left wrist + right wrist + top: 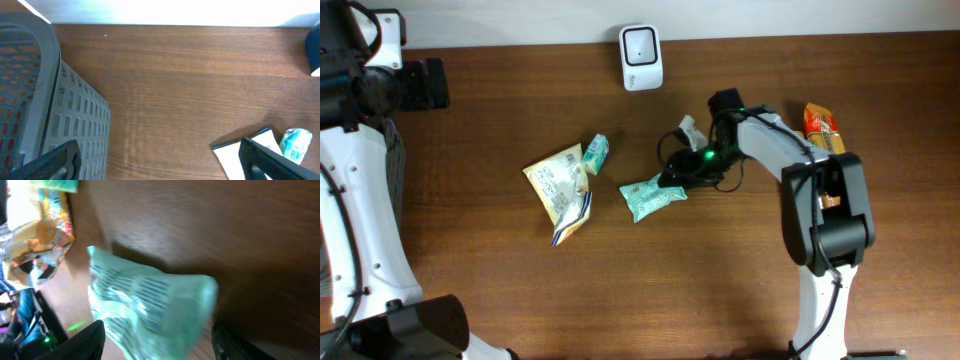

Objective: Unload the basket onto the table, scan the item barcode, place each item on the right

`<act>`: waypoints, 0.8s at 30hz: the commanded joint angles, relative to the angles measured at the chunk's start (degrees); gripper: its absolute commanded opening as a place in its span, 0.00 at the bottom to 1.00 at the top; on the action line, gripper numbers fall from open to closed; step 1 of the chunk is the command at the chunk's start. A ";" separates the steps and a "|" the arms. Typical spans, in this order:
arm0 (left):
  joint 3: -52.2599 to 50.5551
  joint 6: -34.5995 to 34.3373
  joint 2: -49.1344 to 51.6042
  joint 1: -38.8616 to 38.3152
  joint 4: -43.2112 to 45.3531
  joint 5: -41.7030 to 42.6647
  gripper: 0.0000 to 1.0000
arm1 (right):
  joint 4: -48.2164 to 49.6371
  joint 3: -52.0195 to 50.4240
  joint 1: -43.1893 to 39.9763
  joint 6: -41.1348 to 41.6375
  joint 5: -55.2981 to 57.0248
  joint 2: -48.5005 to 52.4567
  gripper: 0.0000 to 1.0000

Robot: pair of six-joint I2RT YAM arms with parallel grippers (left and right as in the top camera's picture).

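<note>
Nearest the robot's base, a green packet [651,197] is seen lying on the table [500,290], set between the fingers [85,340] of the right hand [674,182]. The wrist view is blurred, so whether the packet is pinched or merely straddled cannot be told. To its left, a yellow pouch [560,185] and a small green pack [595,152] are laid. An orange snack [823,128] is found beside the right arm. Farther back, the left hand [159,155] is held wide open and empty beside a grey basket [50,100]. A white scanner [641,57] is stood at the far edge.
</note>
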 commanded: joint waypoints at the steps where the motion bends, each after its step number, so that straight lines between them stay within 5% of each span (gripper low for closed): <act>1: -0.02 0.90 0.07 0.11 0.09 0.39 0.99 | -0.24 -0.11 3.43 0.35 0.33 3.48 0.38; 3: -0.02 0.90 0.07 0.11 0.09 0.39 0.99 | -0.24 -0.11 3.80 1.77 0.63 3.89 0.04; 9: -0.02 0.90 0.07 0.11 0.09 0.39 0.99 | -1.42 -0.07 -1.40 -1.53 -11.23 -3.06 0.04; 14: -0.02 0.90 0.07 0.11 0.09 0.39 0.99 | -1.73 -0.07 -3.06 -1.46 -9.55 -31.76 0.04; 17: -0.02 0.90 0.07 0.11 0.09 0.39 0.99 | -1.73 -0.07 -3.06 -0.85 -7.06 -40.68 0.04; 20: -0.02 0.90 0.07 0.11 0.09 0.39 0.99 | -2.51 3.26 -2.10 5.40 6.54 -41.75 0.04; 24: -0.02 0.90 0.07 0.11 0.09 0.39 0.99 | -6.32 23.76 5.66 4.57 36.11 -30.01 0.04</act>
